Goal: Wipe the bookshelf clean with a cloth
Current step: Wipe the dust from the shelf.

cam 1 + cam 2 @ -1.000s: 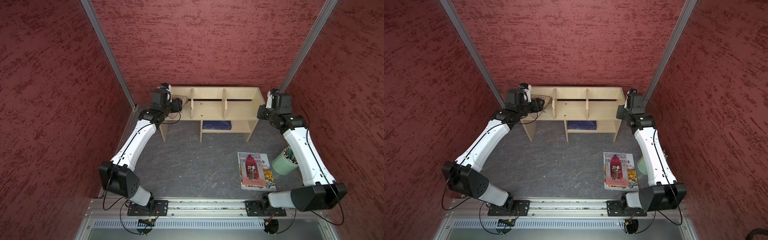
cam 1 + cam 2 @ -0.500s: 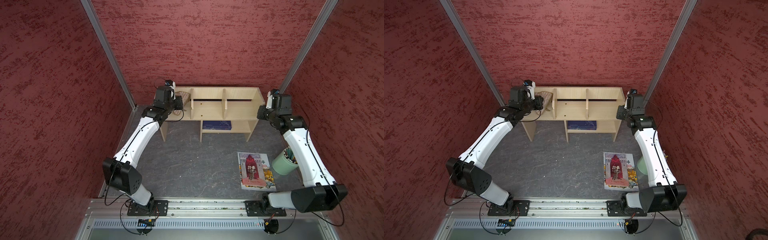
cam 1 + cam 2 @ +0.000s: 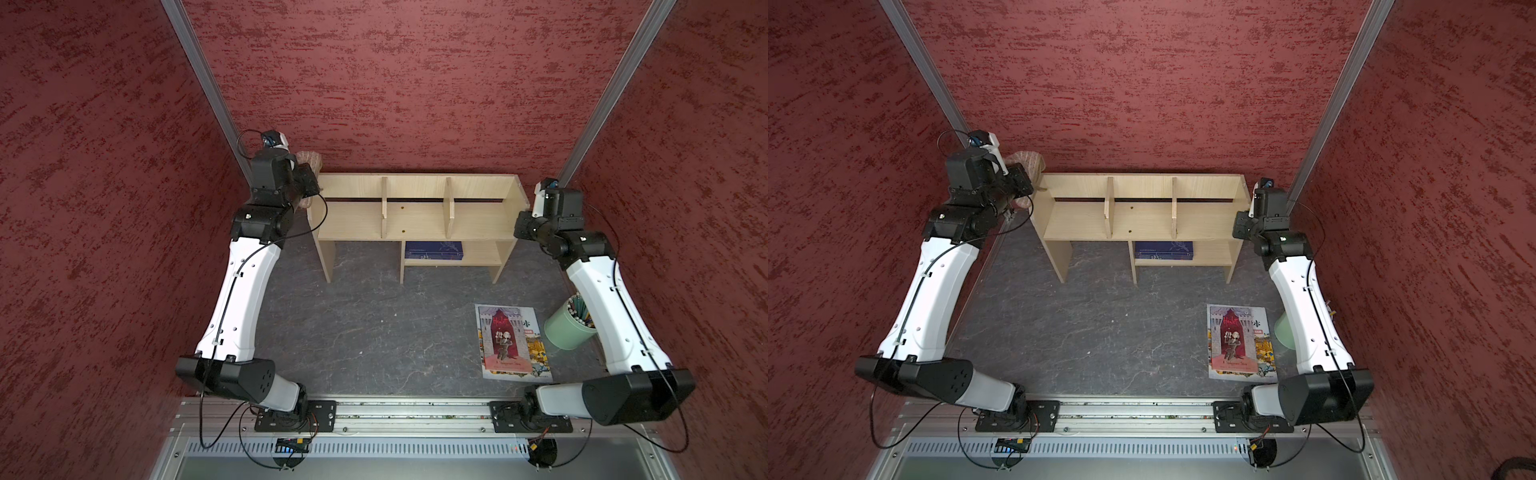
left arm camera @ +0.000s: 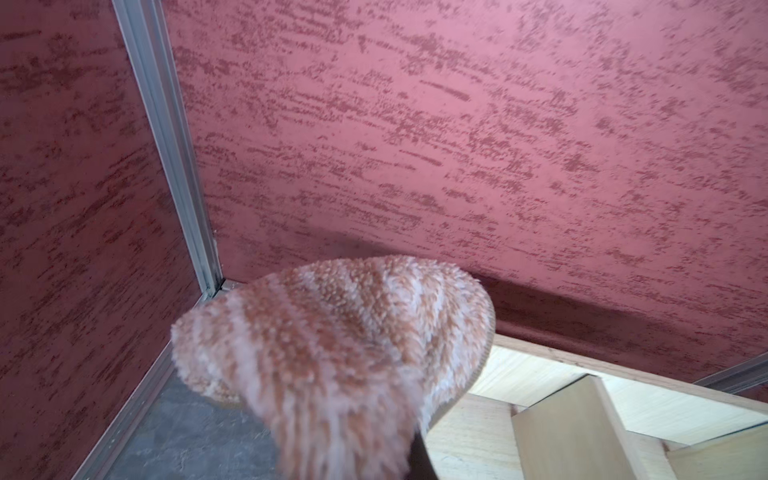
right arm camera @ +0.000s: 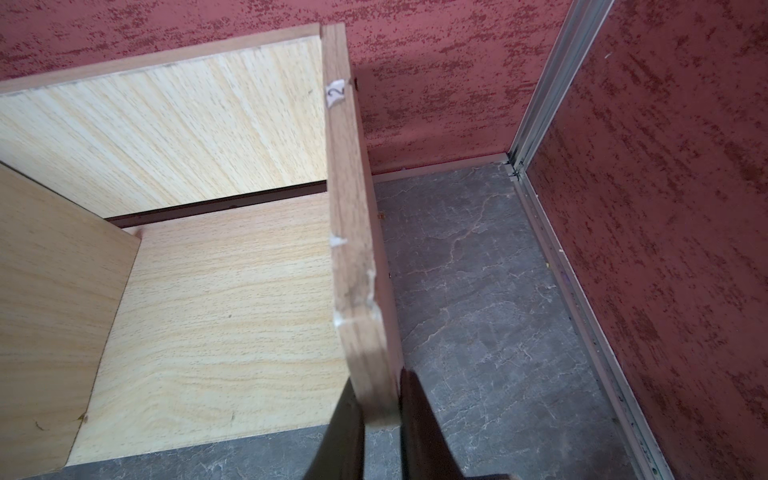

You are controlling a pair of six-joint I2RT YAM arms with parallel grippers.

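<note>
The light-wood bookshelf (image 3: 415, 216) stands against the back wall in both top views (image 3: 1142, 220). The fluffy tan striped cloth (image 4: 332, 332) bulges out of my left gripper (image 3: 309, 187), which is shut on it. The cloth (image 3: 309, 160) is held in the air above the shelf's left end, near the back left corner (image 3: 1027, 160). It hides the left fingertips in the wrist view. My right gripper (image 5: 376, 399) is shut on the front edge of the bookshelf's right side panel (image 5: 349, 208), one finger on each face (image 3: 519, 224).
A red-covered picture book (image 3: 511, 340) lies on the grey floor at front right, beside a green cup of pens (image 3: 567, 328) under my right arm. A blue book (image 3: 433, 250) lies on the lower shelf. Red walls close in on three sides.
My left gripper has shut on the cloth at the shelf's left compartment and lifted it up and back towards the corner. The right arm has not moved.
</note>
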